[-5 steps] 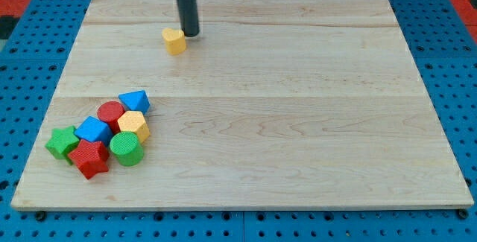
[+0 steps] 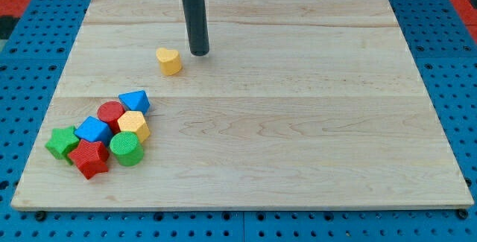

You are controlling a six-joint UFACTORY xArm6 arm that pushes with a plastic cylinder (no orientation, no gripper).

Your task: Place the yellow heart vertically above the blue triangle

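My straight dark rod stands upright over the pale wooden worktop (image 2: pixel 313 123), entering from the view's top; my tip (image 2: pixel 199 53) rests just right of and slightly above the yellow heart block (image 2: pixel 169 60), apart from it. This end effector has nothing to open or close and holds nothing. The blue triangle block (image 2: pixel 135 100) lies below-left of the heart, topping the cluster.

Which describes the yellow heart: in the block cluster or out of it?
Out. The yellow heart lies alone above the cluster, apart from the blue triangle; my tip stands right of it, untouching.
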